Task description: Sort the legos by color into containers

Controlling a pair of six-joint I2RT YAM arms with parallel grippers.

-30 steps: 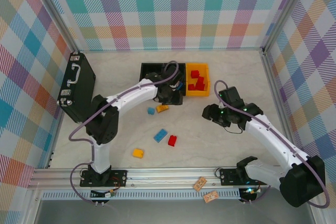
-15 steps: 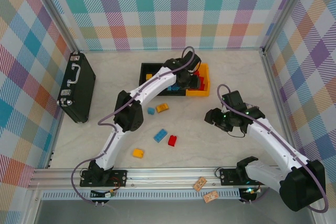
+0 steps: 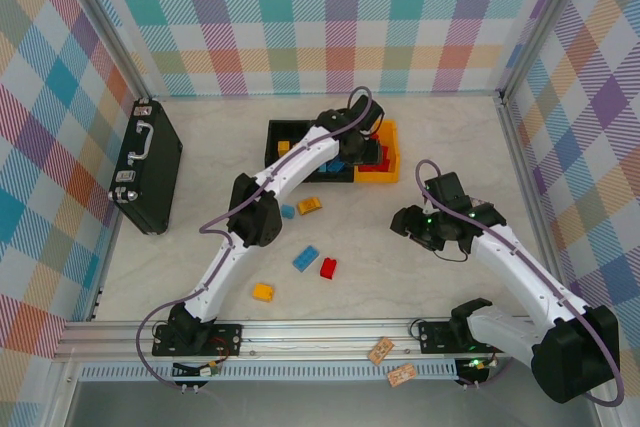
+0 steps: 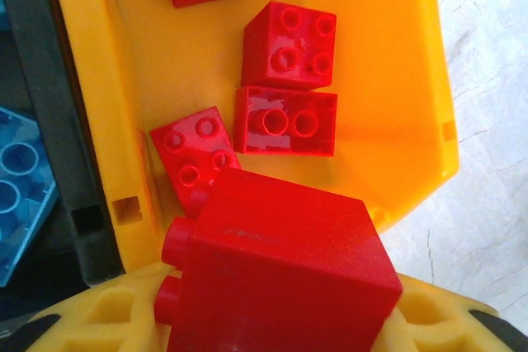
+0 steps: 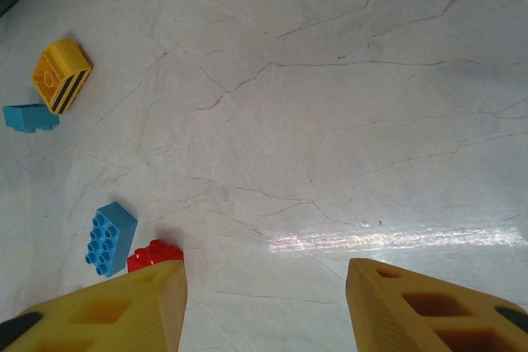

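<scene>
Left fingers (image 4: pixel 91 319) grip red brick (image 4: pixel 280 274) over orange bin (image 4: pixel 124 121) rim.

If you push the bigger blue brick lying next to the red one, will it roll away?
Probably not. The blue brick is boxy with flat sides, so it would likely slide, not roll. The table looks smooth and shiny, so it may skid easily. It looks like hard plastic, so it should stay stiff when squeezed.
</scene>
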